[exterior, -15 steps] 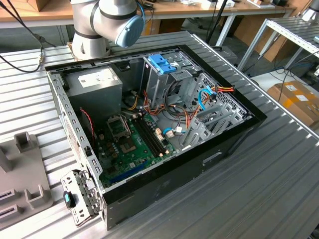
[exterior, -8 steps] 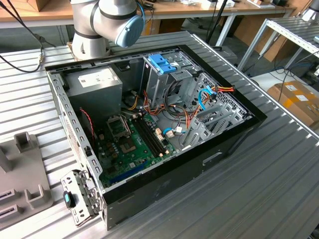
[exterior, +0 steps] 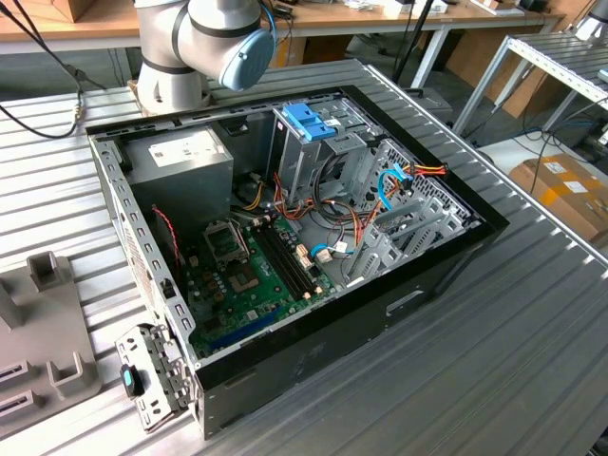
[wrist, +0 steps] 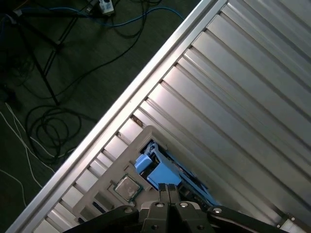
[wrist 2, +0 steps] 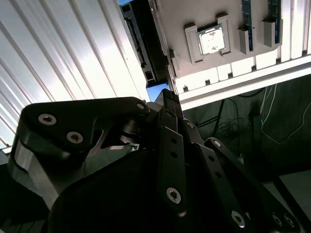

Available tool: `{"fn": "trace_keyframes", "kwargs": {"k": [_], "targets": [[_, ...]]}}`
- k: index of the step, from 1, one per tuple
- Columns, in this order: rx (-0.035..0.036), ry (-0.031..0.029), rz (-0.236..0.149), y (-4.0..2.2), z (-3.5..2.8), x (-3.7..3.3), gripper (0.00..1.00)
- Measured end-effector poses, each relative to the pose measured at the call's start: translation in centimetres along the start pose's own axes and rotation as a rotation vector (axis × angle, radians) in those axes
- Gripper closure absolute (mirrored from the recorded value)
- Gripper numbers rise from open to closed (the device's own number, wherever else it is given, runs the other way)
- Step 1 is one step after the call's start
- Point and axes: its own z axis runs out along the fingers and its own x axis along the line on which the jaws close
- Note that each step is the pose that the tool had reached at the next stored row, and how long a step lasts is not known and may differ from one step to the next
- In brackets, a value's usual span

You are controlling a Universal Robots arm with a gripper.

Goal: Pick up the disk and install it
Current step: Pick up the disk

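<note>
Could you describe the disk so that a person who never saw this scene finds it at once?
In the first wrist view, follow the ribbed metal table to its edge, where a grey parts tray lies. The disk rests on it beside a square processor chip; only the disk is flat, dark and framed by bright blue plastic.
</note>
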Motion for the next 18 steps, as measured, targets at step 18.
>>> {"fn": "trace_keyframes", "kwargs": {"k": [18], "targets": [[0.0033, -0.0015, -0.157, 0.03, 0.0, -0.02, 0.89]]}}
